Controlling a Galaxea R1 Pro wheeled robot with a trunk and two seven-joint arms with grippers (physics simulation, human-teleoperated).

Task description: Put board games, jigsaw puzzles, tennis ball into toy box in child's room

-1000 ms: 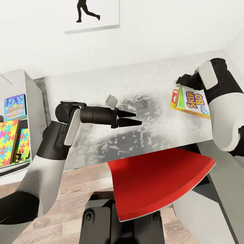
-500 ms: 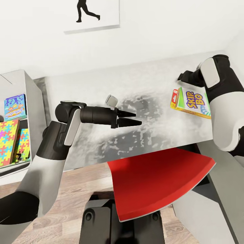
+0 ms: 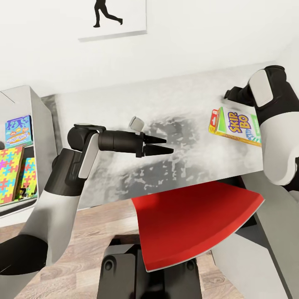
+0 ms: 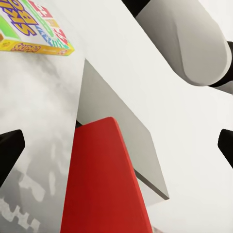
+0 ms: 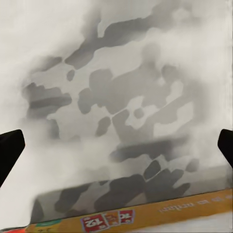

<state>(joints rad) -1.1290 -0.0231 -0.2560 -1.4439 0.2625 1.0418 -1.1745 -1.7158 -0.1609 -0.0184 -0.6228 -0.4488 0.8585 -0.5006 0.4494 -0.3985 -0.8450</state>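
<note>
Hovering right claw (image 5: 116, 145) beside board game (image 3: 233, 126)

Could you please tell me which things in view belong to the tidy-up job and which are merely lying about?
Belong to the job:
Skip-Bo board game on the table
blue board game
jigsaw puzzles
right tool

Just lying about:
red chair
wall picture

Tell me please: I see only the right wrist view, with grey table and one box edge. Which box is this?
Observer: It is the Skip-Bo board game, lying flat on the table at the robot's right.
Operator: Where is the toy box from there?
Observer: The toy box stands at the far left, beyond the open left gripper.
Operator: Is something inside already?
Observer: Yes, jigsaw puzzles and a blue board game.
</note>
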